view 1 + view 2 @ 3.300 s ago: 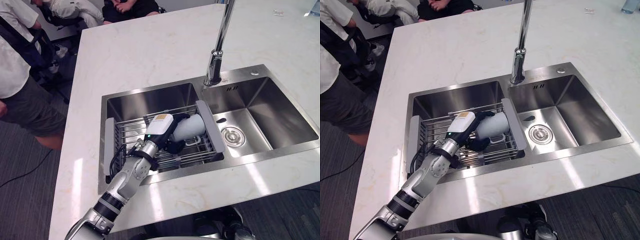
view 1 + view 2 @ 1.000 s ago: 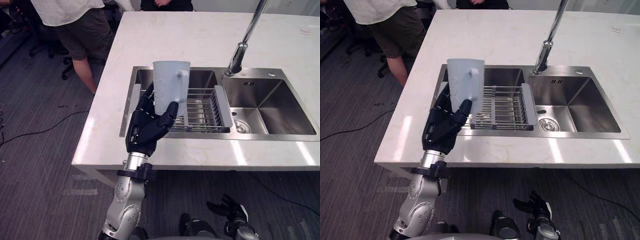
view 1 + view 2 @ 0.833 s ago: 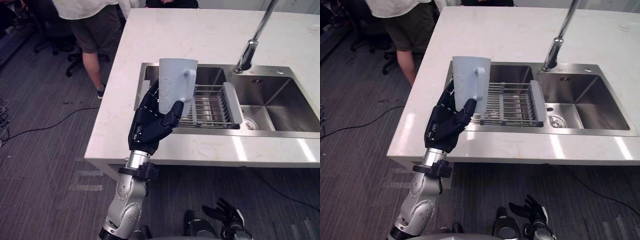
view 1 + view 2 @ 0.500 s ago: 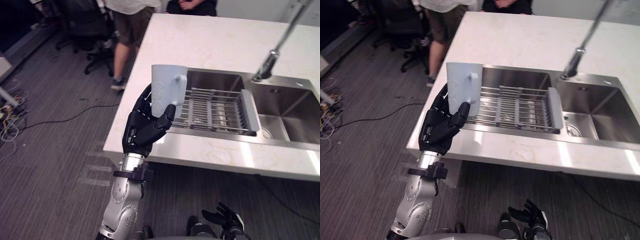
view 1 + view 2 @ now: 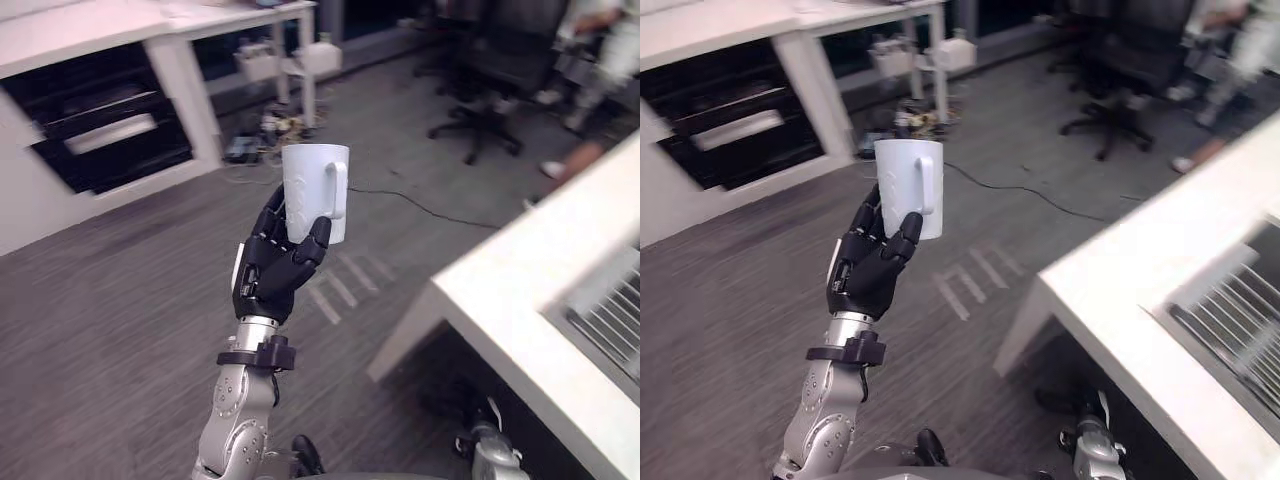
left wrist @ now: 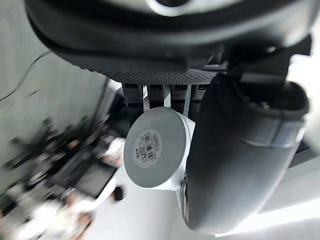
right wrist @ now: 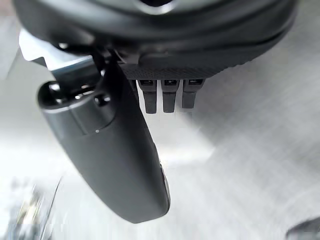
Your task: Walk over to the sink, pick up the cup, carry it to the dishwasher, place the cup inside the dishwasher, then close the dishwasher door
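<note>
- L hand (image 5: 272, 268) is up in front of the robot. Fingers & thumb are curled round the cup (image 5: 314, 190), gripping its lower part.
- Cup is white & upright, mouth up, handle on the robot's right, just above the thumb.
- Cup is held in the air over the grey floor (image 5: 110, 310), well apart from the counter (image 5: 520, 290).
- L wrist view: cup's round base shows w/ a barcode sticker, fingers behind it, thumb alongside.
- R hand (image 7: 107, 150) has its thumb sticking out, w/ floor past it. It's open.
- White counter is at right, w/ a wire rack (image 5: 612, 322) at the far right edge.
- Dark appliance (image 5: 105, 130) w/ a silver bar sits in a white cabinet at upper left, well apart from the cup.
- Black office chair (image 5: 490, 70) is at upper right, w/ a person's blurred legs (image 5: 600, 55) near it.
- Tangle of cables (image 5: 265, 130) lies on the floor by a white desk leg, behind the cup.
</note>
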Robot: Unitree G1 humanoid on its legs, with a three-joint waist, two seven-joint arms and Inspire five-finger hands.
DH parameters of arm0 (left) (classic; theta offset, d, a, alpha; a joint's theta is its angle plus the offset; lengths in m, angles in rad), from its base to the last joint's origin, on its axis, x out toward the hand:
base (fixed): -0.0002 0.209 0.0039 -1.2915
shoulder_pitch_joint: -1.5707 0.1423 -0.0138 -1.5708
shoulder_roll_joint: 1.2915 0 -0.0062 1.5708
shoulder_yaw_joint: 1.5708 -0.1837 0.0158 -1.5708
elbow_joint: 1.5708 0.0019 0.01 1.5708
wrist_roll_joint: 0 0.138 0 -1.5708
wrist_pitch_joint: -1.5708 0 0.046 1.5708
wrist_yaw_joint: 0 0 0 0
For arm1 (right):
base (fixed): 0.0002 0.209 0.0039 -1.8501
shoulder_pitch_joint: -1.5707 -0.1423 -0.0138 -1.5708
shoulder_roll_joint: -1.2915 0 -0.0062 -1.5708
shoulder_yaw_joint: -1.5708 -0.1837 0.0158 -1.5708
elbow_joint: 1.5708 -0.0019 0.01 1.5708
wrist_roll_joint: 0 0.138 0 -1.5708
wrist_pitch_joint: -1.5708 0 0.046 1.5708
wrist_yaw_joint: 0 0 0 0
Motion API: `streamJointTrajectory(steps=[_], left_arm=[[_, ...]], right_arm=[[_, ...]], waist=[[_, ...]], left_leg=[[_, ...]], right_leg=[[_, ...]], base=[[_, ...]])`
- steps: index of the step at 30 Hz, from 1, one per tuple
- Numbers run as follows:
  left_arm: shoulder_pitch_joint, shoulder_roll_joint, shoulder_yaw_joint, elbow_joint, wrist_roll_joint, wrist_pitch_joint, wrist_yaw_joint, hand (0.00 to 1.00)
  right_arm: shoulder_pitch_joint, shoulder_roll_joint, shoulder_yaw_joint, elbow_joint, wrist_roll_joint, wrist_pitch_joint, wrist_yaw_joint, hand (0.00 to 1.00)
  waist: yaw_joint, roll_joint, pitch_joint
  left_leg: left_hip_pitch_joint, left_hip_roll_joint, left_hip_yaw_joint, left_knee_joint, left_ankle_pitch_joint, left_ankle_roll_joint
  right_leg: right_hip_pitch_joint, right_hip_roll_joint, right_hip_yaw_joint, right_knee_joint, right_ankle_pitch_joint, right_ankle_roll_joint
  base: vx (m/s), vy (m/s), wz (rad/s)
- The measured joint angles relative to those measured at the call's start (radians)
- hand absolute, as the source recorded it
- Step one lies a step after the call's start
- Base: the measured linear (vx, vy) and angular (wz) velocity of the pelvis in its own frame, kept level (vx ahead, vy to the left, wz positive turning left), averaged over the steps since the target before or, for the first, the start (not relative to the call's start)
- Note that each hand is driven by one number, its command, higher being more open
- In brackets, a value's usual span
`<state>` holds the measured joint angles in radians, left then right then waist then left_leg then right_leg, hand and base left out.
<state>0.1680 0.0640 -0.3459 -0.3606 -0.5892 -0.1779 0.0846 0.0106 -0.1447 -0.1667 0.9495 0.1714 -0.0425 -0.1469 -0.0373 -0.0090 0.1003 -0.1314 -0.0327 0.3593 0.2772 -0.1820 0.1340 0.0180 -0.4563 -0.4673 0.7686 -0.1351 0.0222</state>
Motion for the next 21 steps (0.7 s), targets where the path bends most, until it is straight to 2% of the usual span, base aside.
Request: streamJointTrajectory(steps=[1, 3, 4, 5, 7, 8, 10, 11, 12, 15, 18, 19, 21], left_arm=[[0.000, 0.002, -0.008, 0.002, 0.000, -0.001, 0.000, 0.30], [-0.001, 0.005, -0.007, 0.003, 0.000, -0.005, -0.001, 0.30], [-0.004, 0.008, -0.008, 0.003, -0.001, -0.007, -0.005, 0.30], [-0.012, 0.013, -0.013, 0.010, -0.003, -0.007, -0.010, 0.30], [-0.018, 0.017, -0.035, 0.019, -0.023, -0.007, -0.015, 0.30], [-0.018, 0.018, -0.047, 0.018, -0.025, -0.007, -0.020, 0.30], [-0.017, 0.020, -0.057, 0.017, -0.033, -0.009, -0.040, 0.30], [-0.017, 0.024, -0.057, 0.018, -0.039, -0.009, -0.047, 0.30], [-0.012, 0.027, -0.057, 0.018, -0.039, -0.009, -0.049, 0.30], [-0.003, 0.039, -0.054, 0.018, -0.040, -0.009, -0.066, 0.30], [0.010, 0.042, -0.057, 0.018, -0.040, -0.005, -0.085, 0.30], [0.050, 0.072, -0.121, 0.020, -0.038, -0.001, -0.087, 0.30], [0.050, 0.072, -0.121, 0.020, -0.038, -0.001, -0.087, 0.30]], right_arm=[[0.040, 0.005, -0.002, 0.003, 0.000, 0.001, -0.012, 0.90], [0.090, -0.001, -0.002, -0.008, 0.002, 0.004, -0.014, 0.90], [0.122, -0.010, -0.003, -0.027, 0.005, 0.013, -0.027, 0.90], [0.156, -0.015, -0.003, -0.041, 0.005, 0.018, -0.033, 0.90], [0.203, -0.021, -0.003, -0.055, 0.005, 0.041, -0.041, 0.90], [0.224, -0.022, -0.003, -0.059, 0.005, 0.053, -0.046, 0.90], [0.249, -0.022, 0.000, -0.060, 0.004, 0.084, -0.049, 0.90], [0.266, -0.026, 0.017, -0.064, 0.003, 0.085, -0.049, 0.90], [0.271, -0.030, 0.030, -0.065, 0.002, 0.086, -0.046, 0.90], [0.283, -0.031, 0.070, -0.065, 0.000, 0.092, -0.025, 0.90], [0.300, -0.037, 0.085, -0.067, -0.006, 0.092, -0.006, 0.90], [0.327, -0.024, 0.114, -0.094, -0.016, 0.096, -0.002, 0.90], [0.327, -0.024, 0.114, -0.094, -0.016, 0.096, -0.002, 0.90]], waist=[[-0.003, -0.003, 0.006], [-0.009, -0.007, 0.008], [-0.019, -0.008, 0.008], [-0.035, -0.008, 0.008], [-0.045, -0.009, 0.008], [-0.045, -0.011, 0.007], [-0.026, -0.020, 0.002], [-0.026, -0.019, 0.000], [-0.024, -0.009, -0.004], [-0.011, 0.005, -0.013], [-0.007, 0.009, -0.015], [0.001, -0.002, -0.065], [0.001, -0.002, -0.065]], left_leg=[[0.026, -0.013, -0.059, -0.017, 0.005, 0.000], [0.055, -0.038, -0.120, -0.033, 0.011, 0.008], [0.067, -0.057, -0.157, -0.038, 0.012, 0.010], [0.074, -0.073, -0.204, -0.036, 0.013, 0.011], [0.080, -0.087, -0.261, -0.022, 0.012, 0.009], [0.084, -0.092, -0.286, -0.019, 0.010, 0.006], [0.100, -0.098, -0.310, -0.029, 0.005, -0.003], [0.099, -0.095, -0.323, -0.031, -0.003, -0.017], [0.097, -0.078, -0.324, -0.035, -0.014, -0.036], [0.103, -0.021, -0.312, -0.049, -0.027, -0.067], [0.114, -0.005, -0.314, -0.066, -0.013, -0.080], [0.108, 0.017, -0.297, -0.137, 0.061, -0.111], [0.108, 0.017, -0.297, -0.137, 0.061, -0.111]], right_leg=[[-0.055, 0.102, 0.169, 0.005, -0.069, 0.011], [-0.117, 0.188, 0.304, -0.044, -0.129, 0.014], [-0.164, 0.238, 0.396, -0.116, -0.152, 0.027], [-0.199, 0.285, 0.493, -0.191, -0.159, 0.039], [-0.222, 0.339, 0.606, -0.274, -0.159, 0.051], [-0.221, 0.341, 0.610, -0.310, -0.149, 0.060], [-0.208, 0.341, 0.598, -0.389, -0.079, 0.056], [-0.181, 0.344, 0.599, -0.441, -0.009, 0.071], [-0.165, 0.358, 0.594, -0.481, 0.019, 0.087], [-0.105, 0.406, 0.588, -0.620, 0.099, 0.060], [-0.093, 0.419, 0.578, -0.638, 0.107, 0.054], [-0.064, 0.419, 0.543, -0.751, 0.204, 0.032], [-0.064, 0.419, 0.543, -0.751, 0.204, 0.032]], base=[[0.16, 0.087, 1.67], [0.19, 0.054, 1.14], [0.23, 0.029, 1.21], [0.19, 0.002, 1.11], [0.17, -0.051, 1.08], [0.17, -0.094, 0.97], [0.13, -0.102, 0.50], [0.09, -0.122, 0.17], [0.08, -0.147, 0.04], [0.06, -0.125, -0.19], [0.07, -0.129, 0.00], [0.04, -0.067, 0.05], [0.00, 0.000, 0.00]])
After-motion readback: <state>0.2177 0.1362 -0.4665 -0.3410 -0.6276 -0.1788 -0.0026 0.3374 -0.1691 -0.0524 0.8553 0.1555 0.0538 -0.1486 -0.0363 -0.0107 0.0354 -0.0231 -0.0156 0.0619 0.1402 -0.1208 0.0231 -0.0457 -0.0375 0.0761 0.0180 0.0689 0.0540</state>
